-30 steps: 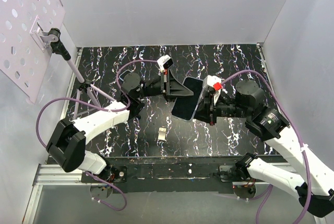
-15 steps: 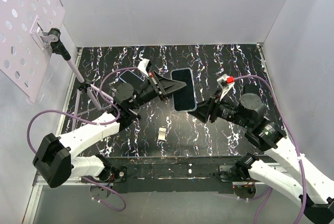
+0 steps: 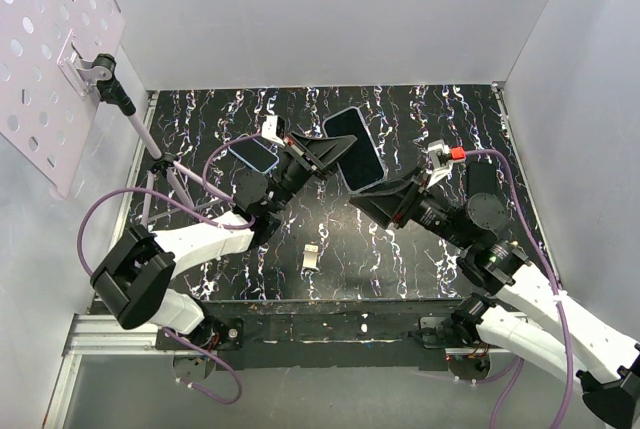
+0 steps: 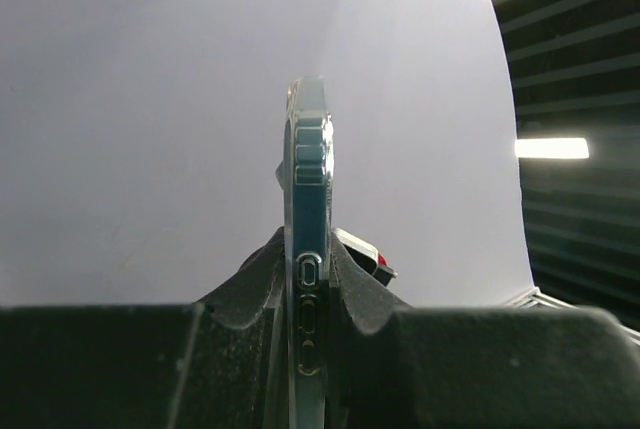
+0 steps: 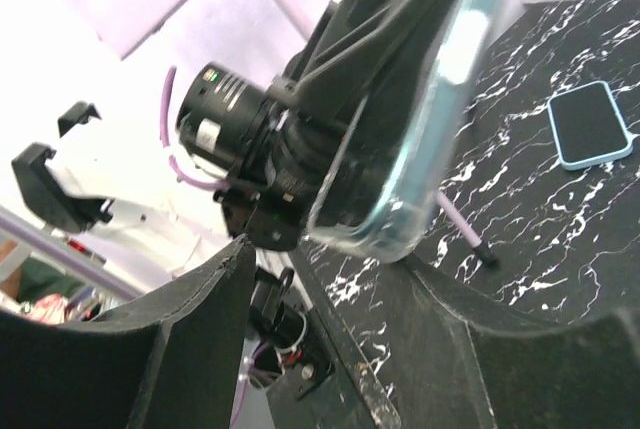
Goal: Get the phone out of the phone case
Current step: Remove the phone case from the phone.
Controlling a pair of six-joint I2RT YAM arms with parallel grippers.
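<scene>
A dark phone in a clear phone case (image 3: 354,148) hangs in the air over the middle of the table, with my left gripper (image 3: 327,155) shut on its left edge. In the left wrist view the cased phone (image 4: 307,179) stands edge-on, and the left gripper (image 4: 307,241) pinches it from both sides. My right gripper (image 3: 362,203) is open just below and right of the phone, apart from it. The right wrist view shows the case's clear rounded corner (image 5: 415,174) above the open right gripper (image 5: 335,259), with nothing between the fingers.
A second phone with a light blue rim (image 3: 252,156) (image 5: 590,124) lies flat on the black marbled table (image 3: 440,119). A small white piece (image 3: 311,257) lies near the front. A purple tripod (image 3: 150,144) and a perforated panel (image 3: 50,39) stand at the left. White walls enclose the table.
My right gripper opened and moved slightly toward the back. The left gripper swung the phone toward the back, still shut on it.
</scene>
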